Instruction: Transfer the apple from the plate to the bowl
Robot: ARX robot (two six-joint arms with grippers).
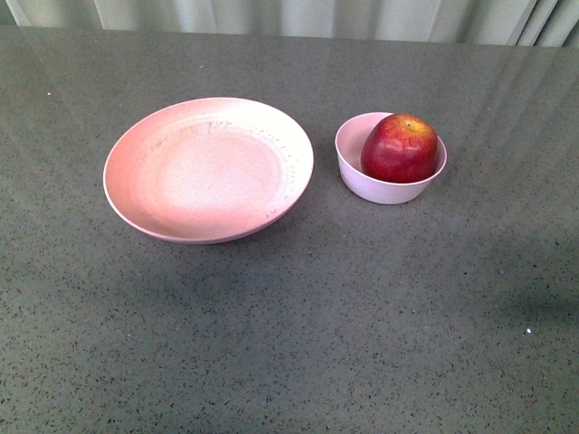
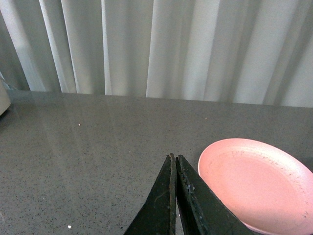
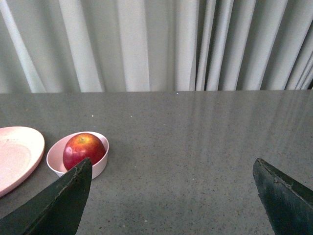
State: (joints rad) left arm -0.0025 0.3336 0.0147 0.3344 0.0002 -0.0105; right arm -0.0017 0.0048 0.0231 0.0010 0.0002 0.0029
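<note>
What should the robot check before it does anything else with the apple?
1. Apple sits inside the bowl: ok.
2. Plate has nothing on it: ok.
3. Bowl stands upright beside the plate, not touching it: ok.
4. Right tool open and holding nothing: ok.
5. Left tool shut, holding nothing: ok.
6. Both arms out of the front view, away from the dishes: ok.

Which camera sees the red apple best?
The front view: the apple sits whole and unblocked in the bowl. The right wrist view shows it too, smaller, partly hidden by a gripper finger. The left wrist view shows no apple.
</note>
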